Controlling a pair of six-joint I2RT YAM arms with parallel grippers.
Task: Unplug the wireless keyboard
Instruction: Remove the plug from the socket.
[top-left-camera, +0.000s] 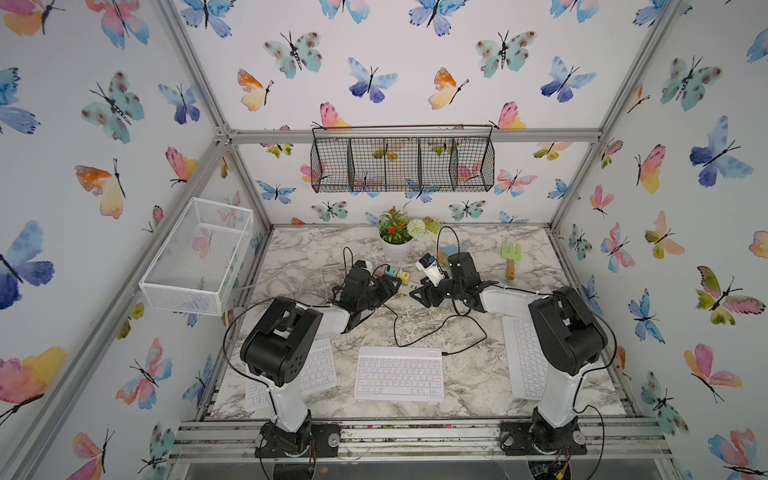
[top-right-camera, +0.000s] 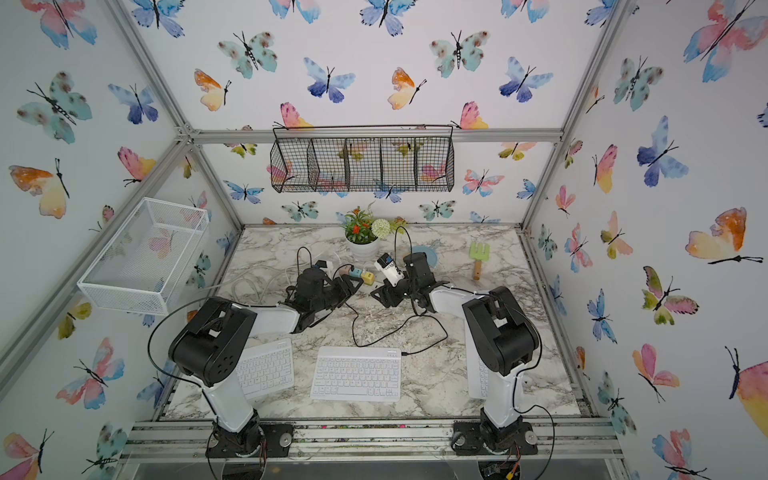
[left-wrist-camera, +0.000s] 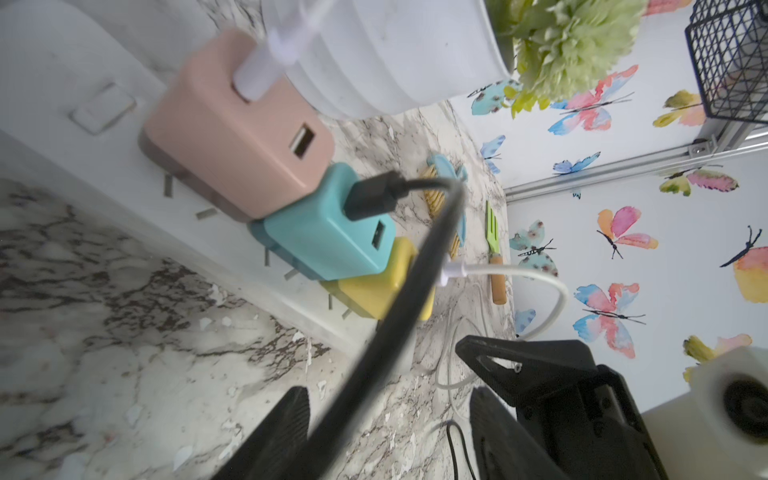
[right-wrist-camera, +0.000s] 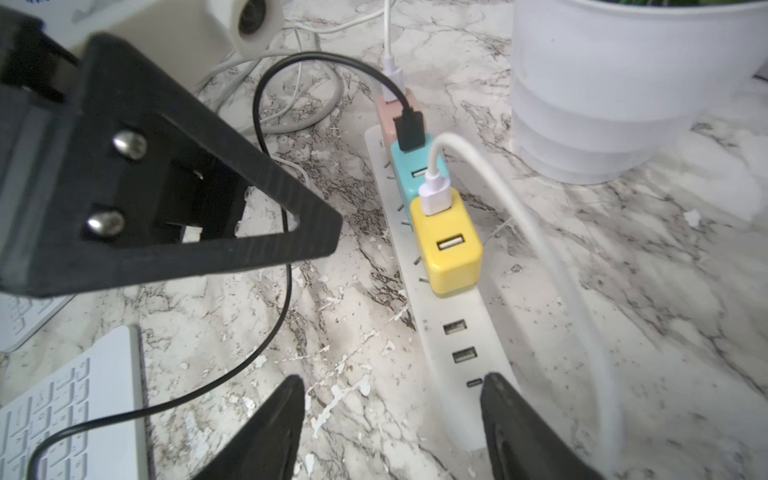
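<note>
The wireless keyboard (top-left-camera: 399, 374) lies flat on the marble table (top-left-camera: 478, 374). It is on the robot's side of the white power strip (right-wrist-camera: 478, 328) and well apart from it. Its long axis runs roughly along the strip's, and its rear edge is turned toward the strip. From its rear right corner a black cable (right-wrist-camera: 289, 291) loops over the marble to the strip. The cable ends in a black USB plug (left-wrist-camera: 370, 199) seated in the teal charger (left-wrist-camera: 324, 237). That charger is the middle of three on the strip, between a pink charger (left-wrist-camera: 232, 137) and a yellow charger (right-wrist-camera: 451, 245). The plug's long axis stands straight out of the charger's top face, away from the strip, and the cable bends off sideways at its head. The pull, I judge, must therefore follow that axis, straight off the strip rather than along it.

The left gripper (left-wrist-camera: 386, 399) is the nearer one. Its fingers are spread and pinch nothing. The cable runs between them, and the plug lies just ahead, near but untouched. The right gripper (right-wrist-camera: 394, 380) is likewise spread and empty, at the strip's free end beyond the yellow charger. In the right wrist view the strip's bare end shows between its fingers, though I cannot tell whether they touch it. From there it seems placed to steady the strip.
</note>
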